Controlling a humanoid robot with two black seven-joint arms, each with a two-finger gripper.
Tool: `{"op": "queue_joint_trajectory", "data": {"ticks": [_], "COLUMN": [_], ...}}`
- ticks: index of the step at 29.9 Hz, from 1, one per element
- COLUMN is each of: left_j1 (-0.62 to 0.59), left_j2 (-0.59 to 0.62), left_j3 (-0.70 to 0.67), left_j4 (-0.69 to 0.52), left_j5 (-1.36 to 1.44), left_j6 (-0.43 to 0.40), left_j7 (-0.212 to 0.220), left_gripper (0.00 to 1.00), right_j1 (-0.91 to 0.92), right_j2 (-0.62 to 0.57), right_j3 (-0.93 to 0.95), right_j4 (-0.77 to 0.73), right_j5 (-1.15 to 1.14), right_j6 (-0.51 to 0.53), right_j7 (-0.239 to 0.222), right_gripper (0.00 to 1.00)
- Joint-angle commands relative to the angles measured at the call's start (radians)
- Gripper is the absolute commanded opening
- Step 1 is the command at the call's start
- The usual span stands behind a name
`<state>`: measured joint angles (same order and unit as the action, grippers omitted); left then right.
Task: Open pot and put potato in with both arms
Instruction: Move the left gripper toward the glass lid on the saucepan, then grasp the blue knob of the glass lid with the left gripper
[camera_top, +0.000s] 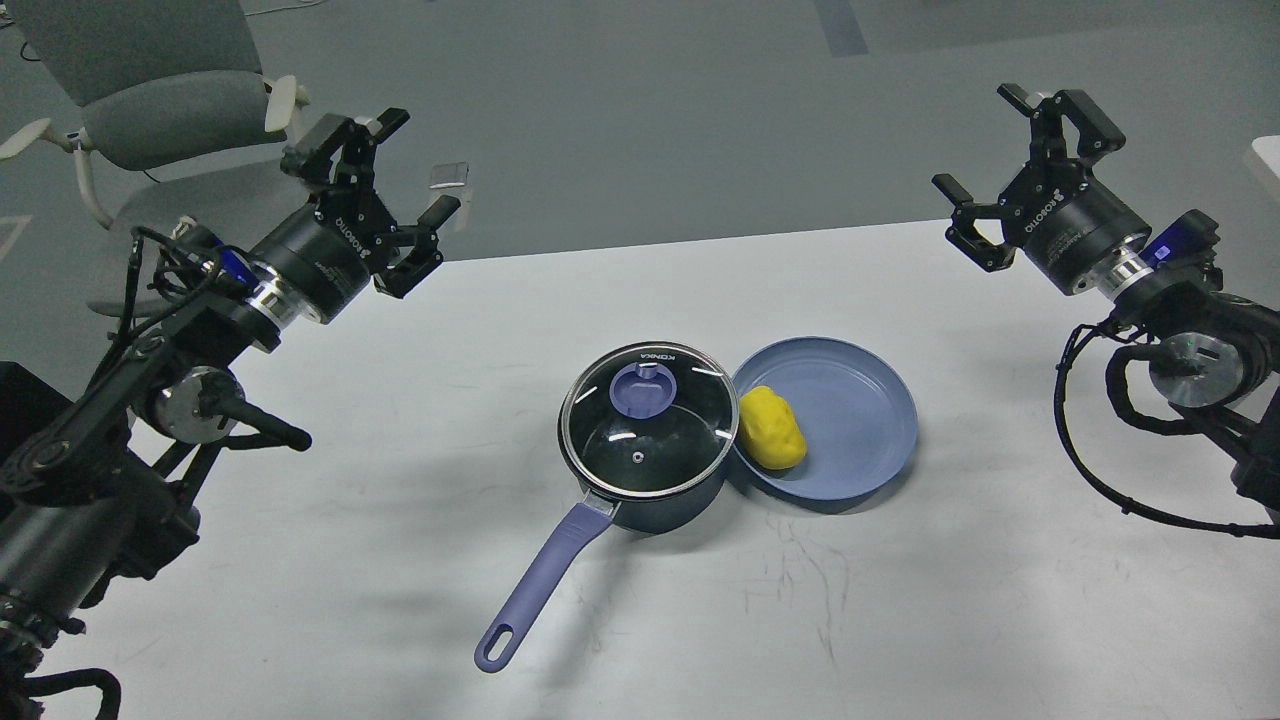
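A dark pot (650, 480) with a long purple handle (535, 583) stands mid-table. Its glass lid (648, 420) with a purple knob (643, 388) is on. A yellow potato (771, 428) lies on a blue plate (860, 400), touching the pot's right side. My left gripper (385, 190) is open and empty, raised over the table's far left corner, far from the pot. My right gripper (1010, 150) is open and empty, raised above the table's far right edge.
The white table (900, 600) carries only the pot and plate. A grey chair (150, 130) stands behind the far left corner. Grey floor lies beyond the far edge.
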<state>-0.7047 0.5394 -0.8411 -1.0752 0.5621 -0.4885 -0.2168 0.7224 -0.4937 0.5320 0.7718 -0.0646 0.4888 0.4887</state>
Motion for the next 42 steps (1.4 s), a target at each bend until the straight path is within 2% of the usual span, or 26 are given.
{"op": "queue_joint_trajectory", "data": {"ticks": [1,2,5,6,8,10,12,16,22,27,33,42], "left_j1": [-0.002,-0.002,-0.001,-0.001,-0.004,-0.009,-0.019,-0.077,-0.119,-0.133,-0.133,-0.130], "left_j2": [0.051,0.063,0.074,0.074,0.076,0.076,0.079,0.079,0.059,-0.001,-0.055,-0.076], "left_j3": [0.001,0.002,0.004,0.004,0.033,0.059,0.080,0.215,0.322,0.381,0.402,0.402], "left_j4": [-0.148,-0.193,-0.294,-0.295,-0.344,-0.361,-0.362,-0.361,-0.348,-0.280,-0.186,-0.152], "left_j5": [0.198,0.282,0.520,0.521,0.735,0.882,0.978,1.180,1.329,1.438,1.477,1.478], "left_j6": [0.000,0.000,0.000,0.000,0.000,0.000,0.000,0.000,0.000,0.013,0.036,0.045], "left_j7": [-0.050,-0.067,-0.079,-0.079,-0.102,-0.143,-0.162,-0.193,-0.194,-0.194,-0.194,-0.194], "left_gripper": [0.98,0.98,0.98,0.98,0.98,0.98,0.98,0.98,0.98,0.98,0.98,0.97], "right_j1": [0.002,0.002,0.002,0.002,-0.001,-0.001,-0.003,-0.001,-0.001,-0.009,-0.012,-0.012], "right_j2": [0.001,0.001,0.000,0.000,-0.002,-0.002,-0.002,0.000,-0.002,0.000,0.000,0.000], "right_j3": [-0.001,-0.001,-0.001,-0.001,-0.003,-0.003,-0.003,-0.003,-0.003,-0.003,-0.003,-0.003], "right_j4": [0.000,0.000,0.000,0.000,0.000,0.000,0.000,0.000,-0.002,-0.002,-0.002,-0.002], "right_j5": [-0.001,-0.001,-0.003,-0.003,-0.003,-0.003,-0.003,-0.004,-0.004,-0.004,-0.004,-0.004], "right_j6": [0.000,0.000,0.000,0.000,0.000,0.000,0.000,0.000,0.000,0.000,0.000,0.000], "right_j7": [0.000,0.000,0.000,0.000,0.000,0.000,0.000,0.000,0.000,0.000,0.000,0.000], "right_gripper": [1.00,1.00,1.00,1.00,1.00,1.00,1.00,1.00,1.00,1.00,1.00,1.00]}}
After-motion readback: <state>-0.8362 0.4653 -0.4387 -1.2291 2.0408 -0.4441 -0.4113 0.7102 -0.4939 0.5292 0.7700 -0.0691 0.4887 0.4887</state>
